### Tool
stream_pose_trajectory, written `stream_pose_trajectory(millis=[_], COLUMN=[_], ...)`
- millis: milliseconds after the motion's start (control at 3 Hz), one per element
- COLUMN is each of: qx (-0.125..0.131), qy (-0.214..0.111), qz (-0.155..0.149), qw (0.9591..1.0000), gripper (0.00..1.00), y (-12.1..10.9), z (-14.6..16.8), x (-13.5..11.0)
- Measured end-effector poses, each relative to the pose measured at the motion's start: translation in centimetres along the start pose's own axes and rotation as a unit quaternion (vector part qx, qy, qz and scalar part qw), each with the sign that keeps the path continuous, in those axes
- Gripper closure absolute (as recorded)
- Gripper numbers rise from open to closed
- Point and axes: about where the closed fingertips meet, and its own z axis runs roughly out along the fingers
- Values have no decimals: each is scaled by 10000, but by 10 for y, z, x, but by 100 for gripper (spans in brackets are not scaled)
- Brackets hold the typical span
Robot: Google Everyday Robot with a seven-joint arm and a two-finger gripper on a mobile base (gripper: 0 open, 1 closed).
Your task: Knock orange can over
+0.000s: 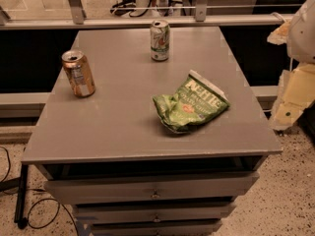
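Camera view shows the gripper [294,100] at the far right edge of the scene, a cream-coloured shape hanging beyond the right side of the grey table [123,127] and partly cut off by the frame. Whether it is open or closed cannot be told. Above it, a white rounded part of the arm [304,28] is also cropped. Neither touches the table or anything on it.

Nearest the gripper on the tabletop lies a crumpled green chip bag [191,103], right of centre. Farther back, near the rear edge, a white-and-green can [160,40] stands upright. The orange can [78,73] stands upright close to the left edge, well apart from both other items and on the far side of the table from the gripper. Below the top, the drawers [155,188] appear shut.

Judging from this, the task is at its opening step: the approach has not begun and the can is untouched. The next move calls for a long reach leftward across the table, passing above or behind the chip bag and clear of the white-and-green can, then a sideways push high on the orange can's body so that it tips rather than slides. Pushing it leftward risks sending it off the left edge.
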Motion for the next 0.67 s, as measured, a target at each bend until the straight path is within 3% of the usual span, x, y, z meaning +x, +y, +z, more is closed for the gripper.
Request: stream_pose_trajectory(millis=[333, 667], qx=[0, 8], qy=[0, -216], qz=[0, 5], qw=[10000, 9998], gripper=[0, 0], y=[0, -4], z=[0, 5], x=[0, -7])
